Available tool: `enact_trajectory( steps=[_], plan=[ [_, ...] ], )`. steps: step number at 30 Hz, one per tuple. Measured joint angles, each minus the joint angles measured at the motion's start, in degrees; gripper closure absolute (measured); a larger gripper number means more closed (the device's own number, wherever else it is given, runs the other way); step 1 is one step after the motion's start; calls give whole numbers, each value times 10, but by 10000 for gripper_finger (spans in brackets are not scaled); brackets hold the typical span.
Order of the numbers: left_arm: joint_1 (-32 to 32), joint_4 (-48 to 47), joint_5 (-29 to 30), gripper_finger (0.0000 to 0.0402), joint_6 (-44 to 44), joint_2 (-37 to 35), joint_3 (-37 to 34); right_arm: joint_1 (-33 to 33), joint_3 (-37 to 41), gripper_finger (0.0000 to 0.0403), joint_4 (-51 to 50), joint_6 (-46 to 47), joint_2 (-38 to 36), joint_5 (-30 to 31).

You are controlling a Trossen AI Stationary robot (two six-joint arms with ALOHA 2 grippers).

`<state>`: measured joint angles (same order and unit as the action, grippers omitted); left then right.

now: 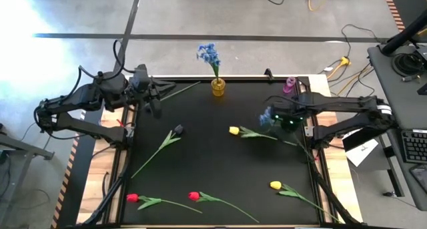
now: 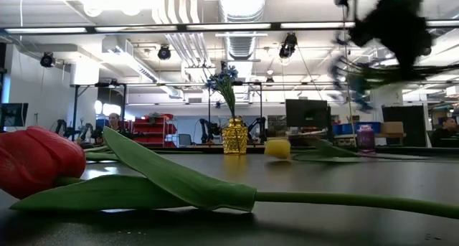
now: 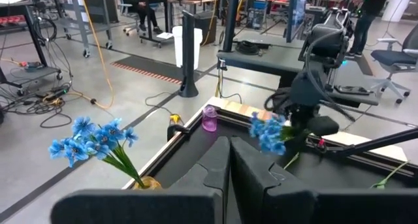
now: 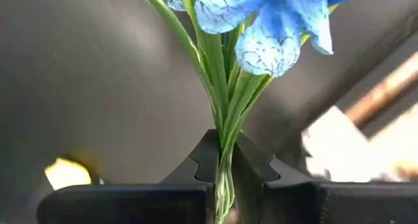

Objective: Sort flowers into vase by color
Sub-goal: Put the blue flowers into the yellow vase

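My right gripper (image 1: 279,119) is over the table's right part, shut on a blue small-blossom spray (image 1: 267,116), which shows blurred and high in the low view (image 2: 353,79). Another blue spray (image 1: 209,54) stands with its stem in a yellow vase (image 1: 218,87) at the far edge. A black tulip (image 1: 177,130), two yellow tulips (image 1: 234,130) (image 1: 275,185) and two red tulips (image 1: 132,197) (image 1: 194,195) lie flat on the black mat. My left gripper (image 1: 155,101) is shut and holds nothing, near the far left corner. My right gripper pinches the blue spray's bundled green stems (image 4: 225,142) between its two fingers (image 4: 202,160), just below the blossoms (image 4: 274,34). The fingers lie across the stems. The spray is lifted clear of the table, its blossoms sticking out past the fingertips.
A small purple vase (image 1: 289,85) stands at the far right corner, close to my right arm. The mat's raised frame (image 1: 127,155) runs round the work area. Bare mat lies in the middle between the black tulip and the yellow tulip. Desks and cables lie beyond the table.
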<state>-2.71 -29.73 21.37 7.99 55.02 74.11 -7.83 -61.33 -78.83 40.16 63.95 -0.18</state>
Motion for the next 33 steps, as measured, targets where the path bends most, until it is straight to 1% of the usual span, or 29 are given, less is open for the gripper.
enact_trajectory(
  steps=[3,7,11,12,13,16,18,20,22,24,26,30,33],
  plan=[
    [0,4,-12,402,1,4,0,4,-38,384,132,-34,-7,72],
    [0,4,-23,402,10,4,0,3,-60,384,360,-139,-27,172],
    [1,-12,-30,402,33,4,0,-1,-25,384,557,-262,-30,309],
    [3,-25,-30,402,43,4,0,-6,-9,384,619,-295,-27,331],
    [4,-40,-31,402,53,5,0,-11,9,384,689,-325,-23,341],
    [8,-94,-35,402,84,13,0,-32,69,384,922,-401,8,346],
    [10,-128,-36,402,108,21,0,-51,98,384,1056,-441,43,346],
    [11,-153,-37,402,128,31,0,-76,112,384,1151,-456,84,345],
    [11,-172,-38,402,144,44,-1,-103,116,384,1224,-447,126,339],
    [11,-199,-39,402,160,59,-2,-129,114,384,1278,-430,169,313],
    [11,-228,-46,402,173,73,-4,-152,100,384,1299,-410,211,287],
    [11,-284,-45,402,214,100,-19,-184,58,384,1306,-397,281,243],
    [12,-289,-50,402,246,106,-52,-197,27,384,1306,-399,325,224]
  ],
)
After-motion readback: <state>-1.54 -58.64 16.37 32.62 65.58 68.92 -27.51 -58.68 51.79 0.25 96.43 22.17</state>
